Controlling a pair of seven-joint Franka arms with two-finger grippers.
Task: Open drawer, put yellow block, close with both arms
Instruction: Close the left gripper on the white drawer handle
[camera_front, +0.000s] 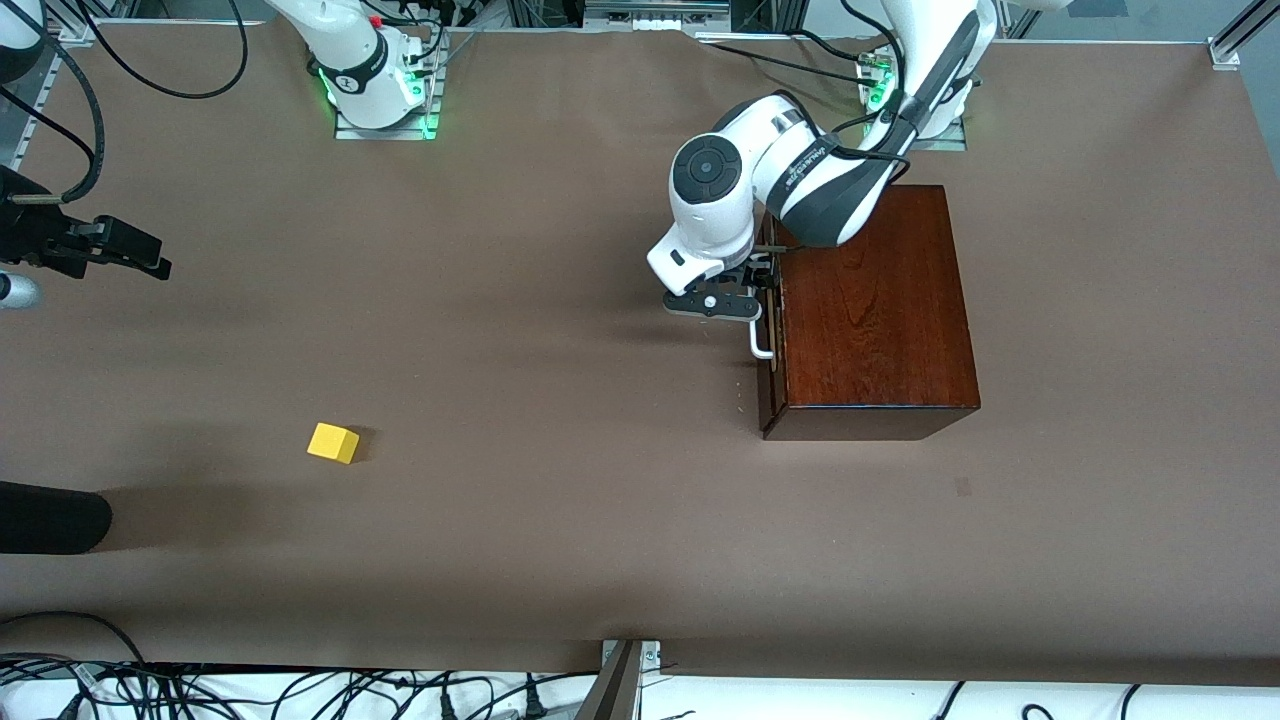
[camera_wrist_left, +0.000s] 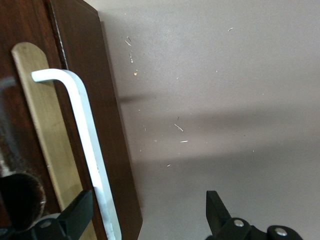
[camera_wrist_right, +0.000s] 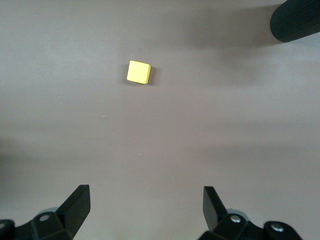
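Observation:
The dark mahogany box (camera_front: 875, 310) stands toward the left arm's end of the table, and its drawer front (camera_wrist_left: 107, 140) sits flush with it. My left gripper (camera_front: 768, 268) is at the white bar handle (camera_front: 762, 340). In the left wrist view that gripper (camera_wrist_left: 147, 200) is open, and the handle (camera_wrist_left: 85, 130) passes between its fingers close to one fingertip (camera_wrist_left: 80, 212). The yellow block (camera_front: 333, 442) lies on the brown table toward the right arm's end. My right gripper (camera_front: 150, 262) hovers open and empty over the table, with the yellow block (camera_wrist_right: 138, 72) ahead of the gripper (camera_wrist_right: 146, 200).
A black cylindrical object (camera_front: 50, 517) pokes in at the table's edge beside the block and shows again as a black cylinder (camera_wrist_right: 295, 22) in the right wrist view. Cables (camera_front: 300, 690) run along the table edge nearest the front camera. The arms' bases (camera_front: 380, 90) stand along the edge farthest from it.

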